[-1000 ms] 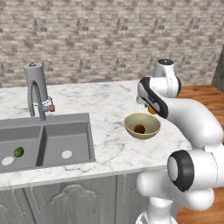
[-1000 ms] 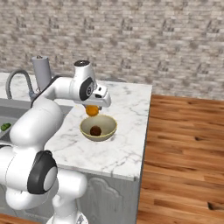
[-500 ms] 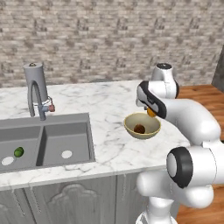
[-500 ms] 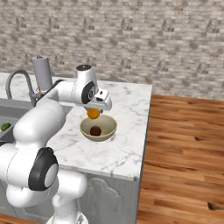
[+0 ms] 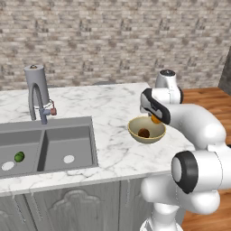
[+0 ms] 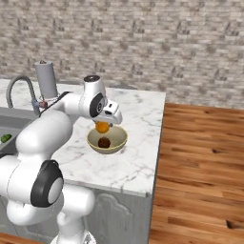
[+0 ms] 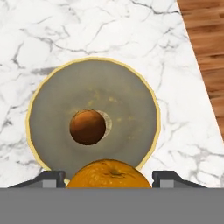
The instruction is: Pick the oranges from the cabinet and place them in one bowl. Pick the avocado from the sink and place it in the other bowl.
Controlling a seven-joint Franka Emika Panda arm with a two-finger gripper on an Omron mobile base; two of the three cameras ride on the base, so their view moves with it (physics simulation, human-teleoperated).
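**Second orange held above the pale bowl**

The gripper (image 6: 103, 127) hangs over the pale yellow-beige bowl (image 6: 107, 139), fingers closed around a bright orange (image 6: 102, 127). In the hand view this orange (image 7: 109, 174) sits between the two dark fingertips (image 7: 52, 177) at the bottom edge, above the bowl's near rim (image 7: 39, 94). From the left base view the held orange (image 5: 156, 119) shows just above the bowl's far rim (image 5: 146, 131), partly hidden by the arm's wrist.

The darker, brownish orange (image 7: 87, 127) lies in the bottom of the bowl, close to centre. It is also visible from both base views (image 5: 144, 132) (image 6: 104, 142).

The bowl stands on the white marble counter (image 5: 113, 108), toward its right end, near the edge that meets the wood floor (image 6: 200, 157).

To the left, the grey sink (image 5: 49, 144) is set into the counter, with the arched faucet (image 5: 36, 92) behind it. The avocado (image 5: 19, 156) lies in the left basin, near a drain hole. In the right base view a green patch (image 6: 5, 138) shows at the left edge, in the sink.
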